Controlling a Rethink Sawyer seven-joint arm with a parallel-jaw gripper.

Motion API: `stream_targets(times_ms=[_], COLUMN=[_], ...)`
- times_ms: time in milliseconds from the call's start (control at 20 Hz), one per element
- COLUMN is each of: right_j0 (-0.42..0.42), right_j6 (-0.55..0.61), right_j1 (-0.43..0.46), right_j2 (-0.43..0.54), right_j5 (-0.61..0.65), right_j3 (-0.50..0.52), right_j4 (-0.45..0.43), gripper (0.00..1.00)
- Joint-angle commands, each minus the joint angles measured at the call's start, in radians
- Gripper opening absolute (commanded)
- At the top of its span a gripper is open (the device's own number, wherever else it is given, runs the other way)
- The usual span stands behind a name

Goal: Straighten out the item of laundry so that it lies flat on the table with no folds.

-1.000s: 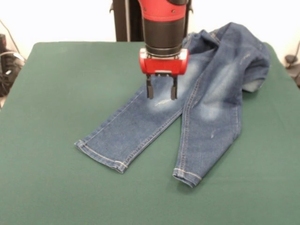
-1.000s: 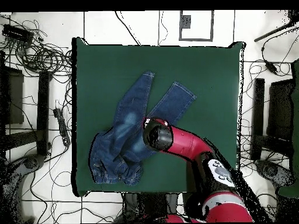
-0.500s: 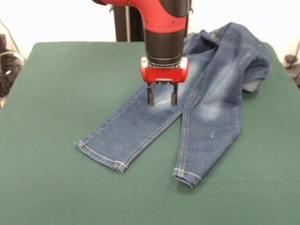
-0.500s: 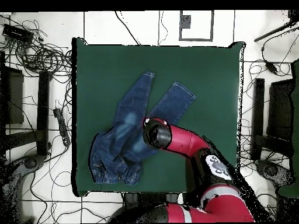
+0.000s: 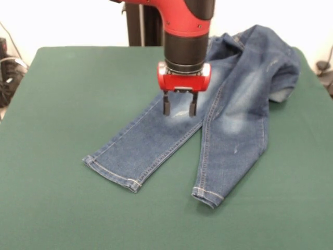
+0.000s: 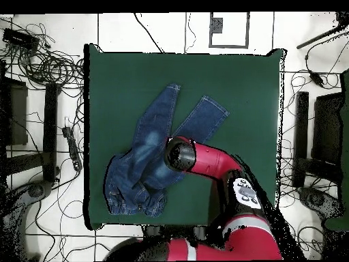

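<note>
Item of laundry: 1 small pair of blue denim jeans, lying on the table directly beneath the gripper. The 2 legs spread apart toward the front-view camera, cuffs flat; the waistband end is bunched and folded behind and to the right of the gripper.

Table: dark green felt top, rounded corners, far wider than the garment. In the front view, a broad bare stretch lies left of the gripper, out to the left edge; a bare band runs below the cuffs to the near edge; right of the gripper the jeans reach close to the right edge, leaving little bare top there.

Gripper: red body, 2 dark fingers pointing straight down, parted with a clear gap, holding nothing; tips over the pale thigh patch of the left-hand leg. Whether they touch the cloth cannot be told.

Room, overhead view: pale tiled floor around the table, loose black cables beside one long side, dark stands on both flanks. The arm covers the garment's middle.
</note>
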Motion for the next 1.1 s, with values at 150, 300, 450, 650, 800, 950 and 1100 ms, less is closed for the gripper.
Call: stream_targets(times_ms=[150,300,450,650,800,950,1100], right_j0=[0.053,0.055,0.064,0.056,0.044,0.050,0.058], right_j6=[0.120,0.133,0.147,0.142,0.134,0.132,0.139], right_j1=[0.048,0.072,0.085,0.112,0.131,0.146,0.173], right_j2=[-0.038,-0.034,-0.047,-0.042,-0.028,-0.028,-0.034], right_j5=[0.103,0.072,0.063,0.046,0.055,0.091,0.095], right_j3=[-0.095,-0.094,-0.097,-0.113,-0.120,-0.130,-0.150], right_j4=[-0.017,-0.010,-0.003,-0.002,0.001,0.008,0.012], gripper=[1.00,1.00,1.00,1.00,1.00,1.00,1.00])
